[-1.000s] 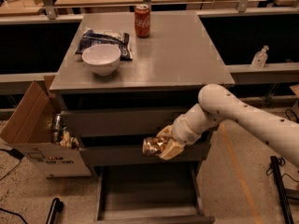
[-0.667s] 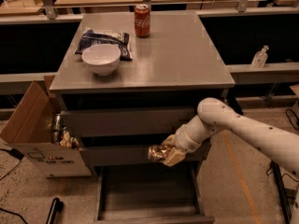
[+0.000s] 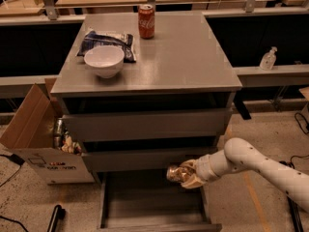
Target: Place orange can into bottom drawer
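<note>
Logged gripper [image 3: 186,176] low and right of centre in the frame, pinched on the orange can [image 3: 174,173], held sideways just under the middle drawer front [image 3: 145,159] and apparently over the back right of the open bottom drawer [image 3: 145,202]. Judged best to lower well clear of that front, shift left over the grey floor, and release only near it to limit rolling. Saw nothing on the drawer floor; noted cans and wrappers in the cardboard box [image 3: 29,134] at left, nothing visible in the white bowl [image 3: 104,60] at upper left.
</note>
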Controlling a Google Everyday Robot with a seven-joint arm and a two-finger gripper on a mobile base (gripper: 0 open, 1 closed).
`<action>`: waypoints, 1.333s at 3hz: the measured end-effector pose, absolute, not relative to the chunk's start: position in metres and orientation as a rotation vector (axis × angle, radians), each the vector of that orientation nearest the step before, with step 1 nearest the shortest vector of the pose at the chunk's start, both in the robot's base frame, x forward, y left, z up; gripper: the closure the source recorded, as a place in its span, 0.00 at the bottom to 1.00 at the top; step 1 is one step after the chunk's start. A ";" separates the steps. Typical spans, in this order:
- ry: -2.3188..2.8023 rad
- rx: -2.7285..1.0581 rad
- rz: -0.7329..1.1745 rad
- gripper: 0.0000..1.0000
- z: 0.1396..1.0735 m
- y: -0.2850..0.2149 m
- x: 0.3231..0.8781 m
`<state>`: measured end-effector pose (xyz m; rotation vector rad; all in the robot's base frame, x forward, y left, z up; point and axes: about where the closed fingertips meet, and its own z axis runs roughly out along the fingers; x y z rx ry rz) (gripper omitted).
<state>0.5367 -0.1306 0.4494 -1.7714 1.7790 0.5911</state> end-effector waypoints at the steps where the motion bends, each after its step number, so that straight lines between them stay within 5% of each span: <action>1: 1.780 -1.772 0.589 1.00 0.449 -0.133 0.536; 4: 1.998 -1.811 0.770 1.00 0.233 -0.129 0.543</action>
